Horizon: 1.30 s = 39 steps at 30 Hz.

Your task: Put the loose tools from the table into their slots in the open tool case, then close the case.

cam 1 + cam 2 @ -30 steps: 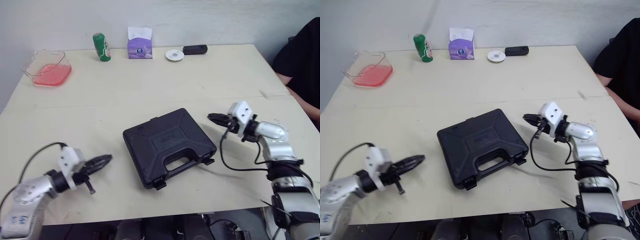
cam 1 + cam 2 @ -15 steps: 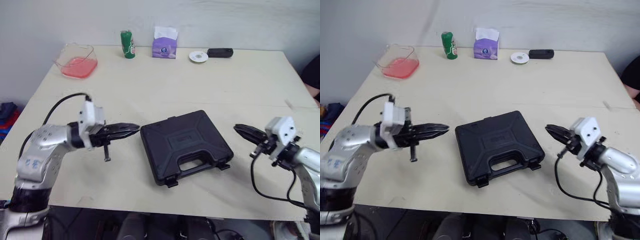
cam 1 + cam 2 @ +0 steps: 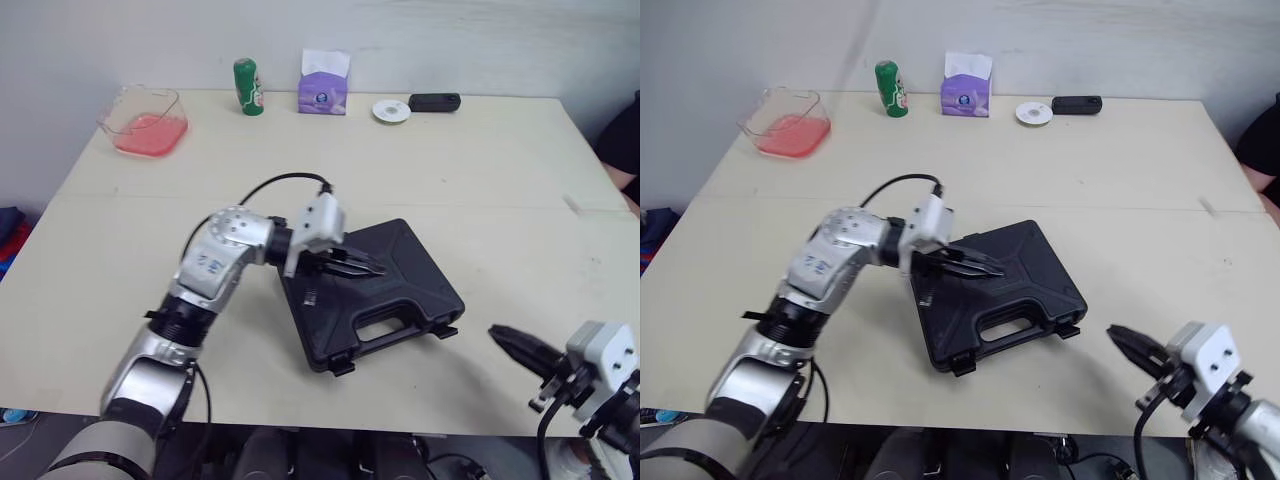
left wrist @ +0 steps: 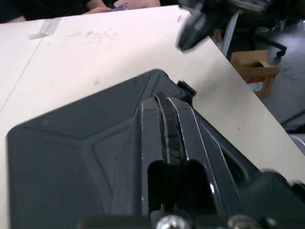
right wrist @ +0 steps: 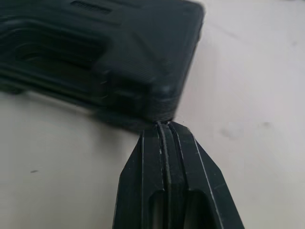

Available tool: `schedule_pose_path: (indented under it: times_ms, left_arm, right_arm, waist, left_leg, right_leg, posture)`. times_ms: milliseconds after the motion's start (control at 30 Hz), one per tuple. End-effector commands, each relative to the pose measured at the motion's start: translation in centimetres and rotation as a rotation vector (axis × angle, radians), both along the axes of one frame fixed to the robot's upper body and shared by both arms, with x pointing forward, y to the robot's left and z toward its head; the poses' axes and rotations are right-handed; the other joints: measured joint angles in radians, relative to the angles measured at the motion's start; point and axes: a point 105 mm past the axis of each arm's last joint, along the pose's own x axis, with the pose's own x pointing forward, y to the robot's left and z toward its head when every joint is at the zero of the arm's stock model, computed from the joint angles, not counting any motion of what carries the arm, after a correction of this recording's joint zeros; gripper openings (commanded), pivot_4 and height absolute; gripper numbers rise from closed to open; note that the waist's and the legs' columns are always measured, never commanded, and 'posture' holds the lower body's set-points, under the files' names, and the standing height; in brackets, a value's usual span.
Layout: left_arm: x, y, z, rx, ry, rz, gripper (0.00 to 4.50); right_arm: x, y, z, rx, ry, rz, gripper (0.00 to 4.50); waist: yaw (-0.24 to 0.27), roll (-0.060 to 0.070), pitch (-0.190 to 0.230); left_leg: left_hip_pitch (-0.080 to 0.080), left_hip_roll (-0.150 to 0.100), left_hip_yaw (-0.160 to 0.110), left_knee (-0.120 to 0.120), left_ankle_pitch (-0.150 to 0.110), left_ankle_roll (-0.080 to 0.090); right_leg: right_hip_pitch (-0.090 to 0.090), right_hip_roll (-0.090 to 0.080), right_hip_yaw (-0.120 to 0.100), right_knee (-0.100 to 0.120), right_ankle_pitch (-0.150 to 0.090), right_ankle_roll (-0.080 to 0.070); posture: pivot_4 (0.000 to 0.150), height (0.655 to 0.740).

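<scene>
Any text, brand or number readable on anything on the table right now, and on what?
No text is legible.
green can: markings too small to read.
purple tissue box: round label too small to read.
black tool case: no lettering can be made out on the lid.

Open tabletop [image 3: 480,170] around tool case [image 3: 410,285]

I see a pale beige table [image 3: 480,160] filling most of the head view, with a faint seam [image 3: 500,207] running across its middle. Along the top of the frame, behind the far edge, stands a plain light grey wall [image 3: 150,40]. The light is soft and even. At the right of the left wrist view, a cardboard box [image 4: 251,68] sits on grey floor [image 4: 286,86].
</scene>
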Motion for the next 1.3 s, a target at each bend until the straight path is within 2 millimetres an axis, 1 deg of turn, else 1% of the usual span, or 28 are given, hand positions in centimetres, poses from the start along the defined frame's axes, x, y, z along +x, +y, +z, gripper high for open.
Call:
schedule_pose_path:
  times_ms: [33, 133, 267, 400, 467, 500, 533, 600, 633, 667, 700, 767, 833, 900, 967, 1067, 1167, 1300]
  left_arm:
    - [0.6, -2.0, 0.4, 0.012, -0.068, 0.019, 0.0]
    - [0.6, -3.8, 0.1, 0.027, -0.071, 0.009, 0.0]
    - [1.0, -6.1, -1.3, 0.085, -0.105, 0.016, 0.0]
    - [1.4, -7.3, -2.2, 0.094, -0.048, 0.043, 0.0]
    - [1.3, -7.6, -3.3, 0.135, -0.041, 0.033, 0.0]
    - [1.4, -7.7, -4.3, 0.166, -0.03, 0.041, 0.0]
    - [1.5, -7.7, -5.9, 0.209, -0.011, 0.053, 0.0]
    - [1.6, -6.5, -10.4, 0.363, -0.013, 0.065, 0.0]
    - [1.5, -5.9, -11.7, 0.411, -0.008, 0.057, 0.0]
    - [1.4, -5.8, -12.4, 0.411, 0.033, 0.08, 0.0]
    - [1.1, -5.8, -12.6, 0.403, 0.066, 0.084, 0.0]
    - [0.4, -5.6, -13.4, 0.423, 0.083, 0.069, 0.0]
    - [0.0, -5.5, -13.8, 0.433, 0.096, 0.063, 0.0]
    - [-0.1, -5.3, -13.9, 0.433, 0.104, 0.073, 0.0]
    - [-0.1, -5.2, -13.9, 0.432, 0.112, 0.083, 0.0]
    - [-0.1, -5.0, -13.8, 0.431, 0.116, 0.091, 0.0]
    - [0.1, -5.0, -13.6, 0.43, 0.113, 0.101, 0.0]
    - [0.1, -4.7, -13.9, 0.448, 0.104, 0.094, 0.0]
  right_arm:
    - [0.1, 0.9, 0.3, -0.014, -0.013, 0.012, 0.02]
    - [0.3, 0.9, -0.3, -0.019, 0.023, 0.008, 0.02]
    - [-0.1, 1.2, -0.8, -0.02, 0.058, 0.033, 0.02]
    - [-0.1, 1.5, -1.4, -0.02, 0.076, 0.04, 0.02]
    - [0.0, 1.3, -1.6, -0.02, 0.089, 0.028, 0.02]
    - [0.0, 1.3, -1.9, -0.027, 0.1, 0.026, 0.02]
    - [-0.1, 1.2, -2.3, -0.03, 0.122, 0.021, 0.02]
    - [0.1, 1.0, -3.2, -0.043, 0.146, -0.001, 0.02]
    - [0.3, 0.9, -3.5, -0.044, 0.152, -0.015, 0.02]
    - [0.4, 1.1, -3.6, -0.048, 0.145, -0.009, 0.02]
    - [0.5, 1.1, -3.7, -0.054, 0.145, -0.002, 0.02]
    - [1.1, 1.0, -3.9, -0.069, 0.137, -0.01, 0.02]
    - [1.7, 0.8, -4.2, -0.079, 0.135, -0.02, 0.02]
    - [2.4, 1.0, -4.6, -0.081, 0.142, -0.013, 0.02]
    - [2.8, 1.2, -4.8, -0.075, 0.142, -0.005, 0.02]
    - [3.6, 1.5, -5.0, -0.073, 0.136, 0.007, 0.02]
    - [4.1, 2.0, -4.5, -0.051, 0.121, 0.032, 0.02]
    - [3.8, 2.9, -3.2, -0.019, 0.11, 0.085, 0.02]
  waist:
    - [0.002, 0.0, 0.0]
    - [0.007, 0.0, 0.0]
    - [0.009, 0.0, 0.0]
    - [0.008, 0.0, 0.0]
    - [0.008, 0.0, 0.0]
    - [0.008, 0.0, 0.0]
    - [0.008, -0.001, 0.0]
    - [0.009, -0.003, -0.003]
    - [0.009, -0.006, -0.008]
    - [0.009, -0.009, -0.013]
    - [0.008, -0.01, -0.02]
    - [0.007, -0.012, -0.03]
    - [0.007, -0.013, -0.04]
    - [0.007, -0.013, -0.042]
    - [0.007, -0.009, -0.045]
    - [0.007, -0.008, -0.047]
    - [0.009, -0.007, -0.048]
    - [0.007, -0.007, -0.048]
  left_leg:
    - [0.0, 0.0, 0.0, 0.0, 0.0, 0.0]
    - [0.0, 0.0, 0.0, 0.003, -0.001, 0.001]
    - [-0.001, 0.0, 0.0, 0.003, -0.002, 0.002]
    - [-0.002, 0.0, 0.0, 0.005, -0.003, 0.003]
    - [-0.002, 0.0, 0.0, 0.006, -0.003, 0.003]
    - [-0.002, 0.0, 0.0, 0.007, -0.003, 0.003]
    - [-0.002, 0.0, 0.0, 0.007, -0.004, 0.003]
    - [-0.002, 0.001, -0.001, 0.009, -0.006, 0.003]
    - [-0.002, 0.001, -0.001, 0.01, -0.007, 0.003]
    - [-0.001, 0.002, -0.001, 0.01, -0.007, 0.003]
    - [-0.001, 0.002, -0.001, 0.01, -0.008, 0.003]
    - [0.0, 0.003, -0.002, 0.01, -0.014, 0.01]
    - [0.0, 0.004, -0.003, 0.01, -0.016, 0.011]
    - [0.004, 0.005, -0.004, 0.01, -0.018, 0.01]
    - [0.013, 0.008, -0.004, 0.01, -0.023, 0.009]
    - [0.014, 0.011, -0.004, 0.01, -0.025, 0.008]
    - [0.014, 0.012, -0.004, 0.01, -0.025, 0.008]
    - [0.014, 0.012, -0.004, 0.01, -0.025, 0.008]
  right_leg:
    - [0.0, 0.0, 0.0, 0.0, 0.0, 0.0]
    - [-0.001, -0.001, 0.0, -0.002, 0.0, 0.0]
    - [-0.001, -0.001, 0.0, -0.004, 0.0, 0.0]
    - [-0.001, -0.001, 0.0, -0.004, 0.0, 0.0]
    - [-0.001, -0.001, 0.0, -0.003, 0.0, 0.0]
    - [-0.001, -0.001, 0.0, -0.002, 0.0, 0.0]
    - [-0.001, -0.001, 0.0, -0.002, 0.0, 0.0]
    - [0.0, -0.001, 0.0, -0.002, 0.0, 0.0]
    - [0.0, -0.001, 0.0, -0.002, 0.0, 0.0]
    - [0.001, -0.001, 0.0, -0.003, 0.0, 0.0]
    - [0.002, -0.001, 0.0, -0.004, 0.0, 0.0]
    - [0.004, -0.001, 0.001, -0.006, 0.0, 0.0]
    - [0.005, -0.001, 0.002, -0.008, 0.0, 0.0]
    - [0.01, -0.001, 0.002, -0.01, 0.0, -0.001]
    - [0.02, -0.001, 0.002, -0.015, -0.001, -0.001]
    - [0.023, -0.001, 0.002, -0.018, -0.001, -0.002]
    - [0.023, -0.001, 0.002, -0.017, -0.002, -0.003]
    - [0.023, 0.0, 0.002, -0.017, -0.002, -0.003]
  posture:
    - [0.15, 0.74]
    - [0.15, 0.74]
    - [0.15, 0.74]
    - [0.15, 0.74]
    - [0.15, 0.74]
    - [0.15, 0.74]
    - [0.15, 0.74]
    - [0.15, 0.74]
    - [0.15, 0.74]
    - [0.15, 0.74]
    - [0.15, 0.74]
    - [0.15, 0.74]
    - [0.15, 0.74]
    - [0.15, 0.74]
    - [0.15, 0.74]
    - [0.15, 0.74]
    - [0.15, 0.74]
    - [0.15, 0.74]
